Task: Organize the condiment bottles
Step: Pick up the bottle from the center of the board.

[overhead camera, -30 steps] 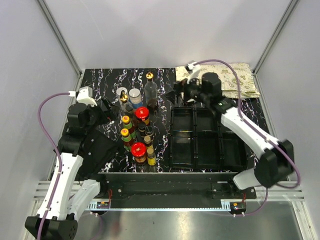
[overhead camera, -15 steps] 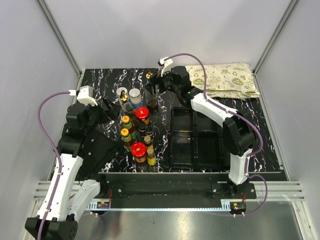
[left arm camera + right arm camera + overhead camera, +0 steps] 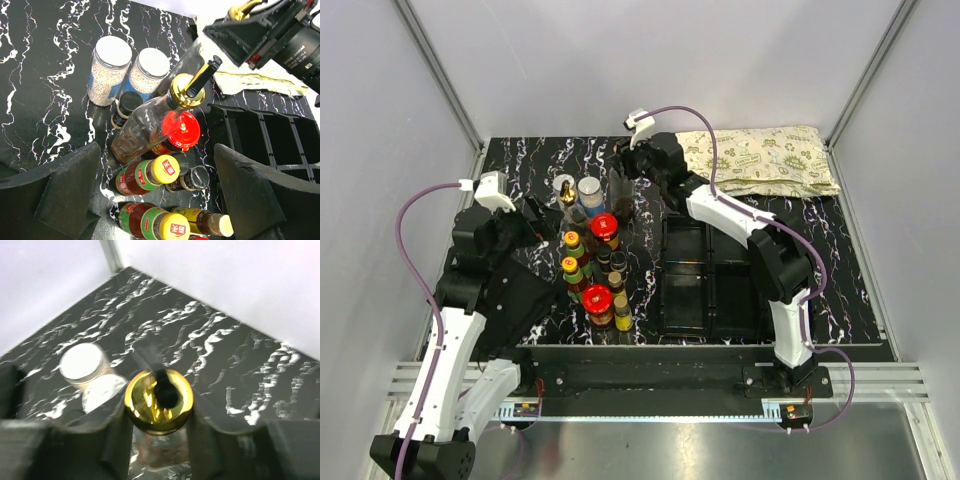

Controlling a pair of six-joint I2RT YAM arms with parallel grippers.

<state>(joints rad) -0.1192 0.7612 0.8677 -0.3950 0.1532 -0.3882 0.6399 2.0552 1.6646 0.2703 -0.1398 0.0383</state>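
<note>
- The right fingers (image 3: 112,442) are straddling the gold collar of a clear glass bottle (image 3: 159,402), 1 on each side. I cannot tell whether they are pinching it.
- The left fingers (image 3: 67,185) are hanging wide apart and holding nothing, with the other bottles (image 3: 150,175) standing below them on the table (image 3: 30,75).
- Judged step: grasping this bottle. The next move calls for closing firmly, then lifting it straight up.

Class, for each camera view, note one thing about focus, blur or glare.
Top external: evenly lit and sharp, though the bottles look small. Left wrist: crisp, with glare on the red lid and gold spout. Right wrist: soft throughout; the gold cap is blurred and the shaker lids wash out white.
</note>
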